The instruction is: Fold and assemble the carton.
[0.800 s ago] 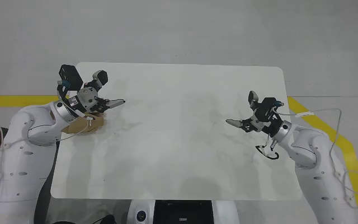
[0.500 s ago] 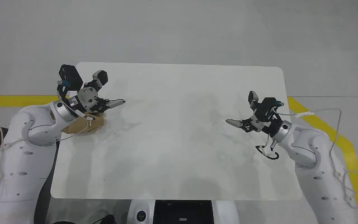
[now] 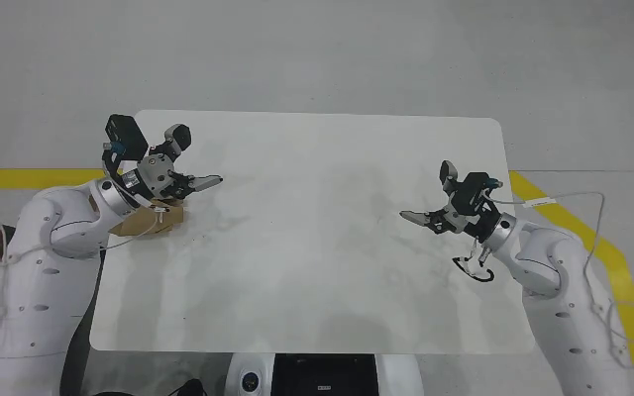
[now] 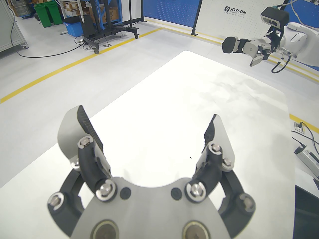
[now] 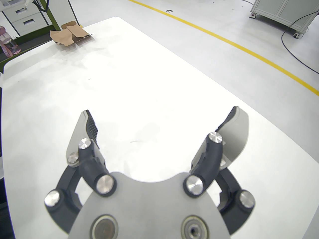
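You'll find the carton (image 3: pixel 166 220), brown with its flaps loose and open, lying on the white surface (image 3: pixel 317 257) at the left arm's edge, partly under that arm. Your left gripper (image 3: pixel 208 182) hangs just beside the carton, raised above it and pointing away from it, its jaws spread open with nothing between them. Your right gripper (image 3: pixel 408 215) sits well apart from the carton, across the surface and pointing back toward it, jaws likewise open and empty.

a white table (image 3: pixel 327 267) stands on a grey floor (image 3: pixel 317 49) marked with a yellow line (image 3: pixel 30 178), green bins (image 4: pixel 47 13) beyond.
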Tool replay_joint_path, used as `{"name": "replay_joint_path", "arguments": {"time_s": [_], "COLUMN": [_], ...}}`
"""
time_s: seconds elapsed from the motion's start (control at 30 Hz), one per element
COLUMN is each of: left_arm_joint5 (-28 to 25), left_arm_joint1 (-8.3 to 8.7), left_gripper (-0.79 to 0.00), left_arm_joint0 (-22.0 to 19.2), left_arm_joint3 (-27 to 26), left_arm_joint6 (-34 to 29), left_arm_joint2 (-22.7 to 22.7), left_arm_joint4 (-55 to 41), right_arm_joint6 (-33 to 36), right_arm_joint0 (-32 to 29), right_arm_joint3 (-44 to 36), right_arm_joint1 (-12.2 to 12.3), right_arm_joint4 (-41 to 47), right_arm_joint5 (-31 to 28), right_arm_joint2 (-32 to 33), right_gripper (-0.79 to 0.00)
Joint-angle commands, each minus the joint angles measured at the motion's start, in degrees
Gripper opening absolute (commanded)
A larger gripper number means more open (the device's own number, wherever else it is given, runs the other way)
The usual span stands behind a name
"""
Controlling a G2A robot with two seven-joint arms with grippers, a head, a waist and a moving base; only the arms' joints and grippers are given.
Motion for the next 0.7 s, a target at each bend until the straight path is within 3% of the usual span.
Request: {"name": "replay_joint_path", "arguments": {"time_s": [0.0, 0.17, 0.27, 0.33, 0.47, 0.67], "left_arm_joint5": [0.9, 9.6, 16.6, 19.2, 25.0, 29.1], "left_arm_joint1": [0.02, 0.22, 0.49, 0.87, 1.23, 1.87], "left_gripper": [0.000, 0.000, 0.000, 0.000, 0.000, 0.000], "left_arm_joint0": [0.7, 1.3, 0.9, 0.4, 0.3, 0.3], "left_arm_joint3": [0.4, 2.3, 2.4, 2.1, 3.8, 7.3], "left_arm_joint6": [-0.4, -11.8, -19.5, -23.7, -28.1, -31.1], "left_arm_joint2": [0.0, 0.7, -0.1, -1.6, -4.3, -8.4], "left_arm_joint4": [-1.5, -17.1, -29.4, -32.9, -41.9, -46.1], "right_arm_joint6": [0.0, 0.0, 0.0, 0.0, 0.0, 0.0], "right_arm_joint0": [0.0, 0.0, 0.0, 0.0, 0.0, 0.0], "right_arm_joint3": [0.0, 0.0, 0.0, 0.0, 0.0, 0.0], "right_arm_joint1": [0.0, 0.0, 0.0, 0.0, 0.0, 0.0], "right_arm_joint4": [0.0, 0.0, 0.0, 0.0, 0.0, 0.0], "right_arm_joint5": [0.0, 0.0, 0.0, 0.0, 0.0, 0.0], "right_arm_joint2": [0.0, 0.0, 0.0, 0.0, 0.0, 0.0], "right_gripper": [0.000, 0.000, 0.000, 0.000, 0.000, 0.000]}}
